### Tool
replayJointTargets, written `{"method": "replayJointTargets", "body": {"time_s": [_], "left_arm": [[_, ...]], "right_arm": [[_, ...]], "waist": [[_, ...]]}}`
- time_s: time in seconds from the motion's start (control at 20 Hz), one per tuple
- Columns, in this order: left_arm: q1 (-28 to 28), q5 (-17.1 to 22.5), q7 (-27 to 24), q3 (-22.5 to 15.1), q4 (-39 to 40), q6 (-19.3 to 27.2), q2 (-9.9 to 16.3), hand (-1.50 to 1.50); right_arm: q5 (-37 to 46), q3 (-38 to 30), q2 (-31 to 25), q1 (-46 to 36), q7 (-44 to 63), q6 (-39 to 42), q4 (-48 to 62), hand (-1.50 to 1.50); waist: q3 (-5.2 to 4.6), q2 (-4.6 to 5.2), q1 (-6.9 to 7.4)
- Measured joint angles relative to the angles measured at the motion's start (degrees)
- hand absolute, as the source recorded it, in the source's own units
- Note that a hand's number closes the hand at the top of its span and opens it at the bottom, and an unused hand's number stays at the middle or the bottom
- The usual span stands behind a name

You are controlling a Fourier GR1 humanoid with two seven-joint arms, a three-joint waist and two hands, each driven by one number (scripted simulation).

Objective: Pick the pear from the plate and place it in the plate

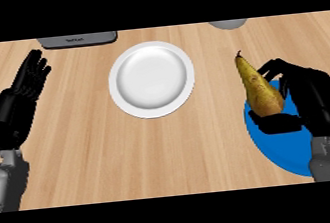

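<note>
Woodgrain counter (91, 156) fills the view, its planks running top to bottom. At far left the left hand (21, 92) rests open, fingers straight and pointing up. A grey object (78, 39) lies at the top edge. The white plate (152, 79) sits at centre. Farther right, the right hand (312, 102) curls round the pear (258, 87), stem up, over the blue plate (279, 147).
</note>
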Motion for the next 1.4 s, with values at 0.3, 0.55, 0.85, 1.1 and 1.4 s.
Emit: {"method": "replayJointTargets", "body": {"time_s": [0.3,0.55,0.85,1.1,1.4], "left_arm": [[-0.48,-0.71,0.22,-0.01,-0.25,-0.16,-0.83,0.00],[-1.40,-0.59,0.26,0.86,0.57,-0.97,-0.70,0.00],[-1.94,-1.52,0.15,0.31,0.80,-1.08,-1.60,0.00],[-1.91,-1.25,0.31,0.67,0.48,-1.88,-1.63,0.00],[-3.06,-1.50,0.14,0.44,0.94,-2.17,-2.10,0.00]], "right_arm": [[1.34,4.04,6.67,-9.82,4.01,1.52,3.19,1.50],[2.96,4.94,12.68,-19.80,5.74,-1.08,13.95,1.50],[-1.65,6.93,15.15,-31.20,7.59,-8.71,29.88,1.50],[-5.57,8.01,15.68,-39.43,6.17,-16.02,45.54,1.50],[-9.31,9.95,15.86,-47.42,2.95,-23.10,63.53,1.50]], "waist": [[0.01,0.14,0.52],[0.00,0.25,0.87],[0.01,0.39,1.43],[0.01,0.56,2.00],[0.01,0.97,3.22]]}}
